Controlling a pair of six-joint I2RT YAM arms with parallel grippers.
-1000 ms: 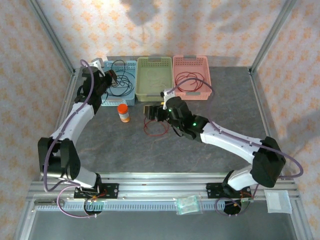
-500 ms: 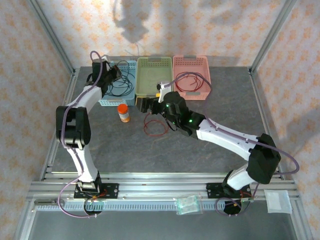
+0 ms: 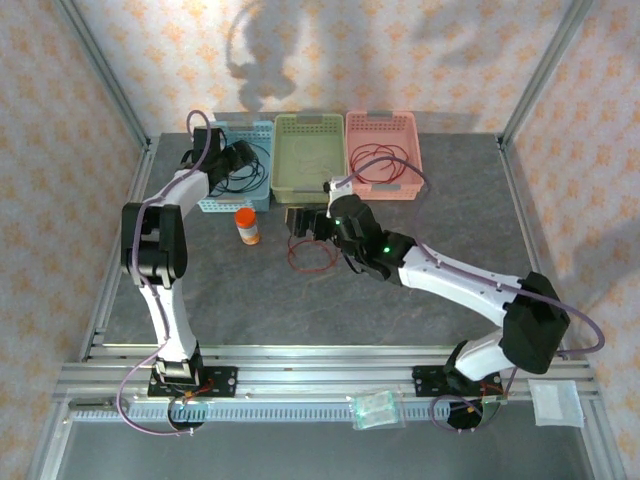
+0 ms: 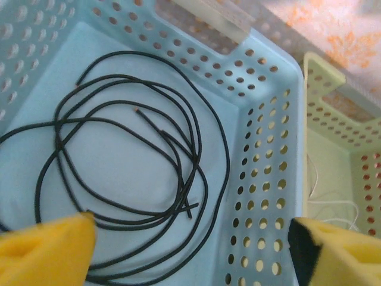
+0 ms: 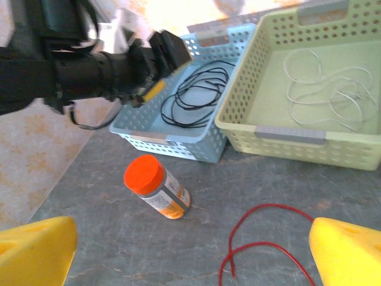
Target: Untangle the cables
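Top external view puts the left gripper (image 3: 238, 160) over the blue basket (image 3: 215, 196) at the far left, and the right gripper (image 3: 301, 222) above the table (image 3: 450, 215) near the middle, just right of the bottle (image 3: 247, 226). Black cables (image 3: 246, 165) lie coiled in the blue basket, a red loop (image 3: 381, 165) lies in the pink basket (image 3: 410, 190) at the far right, and one red cable (image 3: 312, 259) lies loose on the table, near of the green basket (image 3: 308, 185).

Left wrist view shows the left gripper (image 4: 191, 223) wide open with nothing between its yellow pads (image 4: 44, 250); the black cables (image 4: 178, 164) rest on the floor of the blue basket (image 4: 262, 179) below it, apart from the pads. Right wrist view shows the right gripper (image 5: 193, 238) also spread wide and empty, with the red cable (image 5: 271, 206) on the table between and beyond its pads (image 5: 345, 253). The bottle (image 5: 156, 187) stands upright to the left, and a white cable (image 5: 324, 89) sits in the green basket (image 5: 286, 134).

Sorting looks nearly done, colour by basket, and the loose red cable seems to be the piece in hand. I judge the next move as the right gripper's: go down, close on one strand near the loop's far arc, lift it off the table, and carry it far right to the pink basket without brushing the green basket's near wall.
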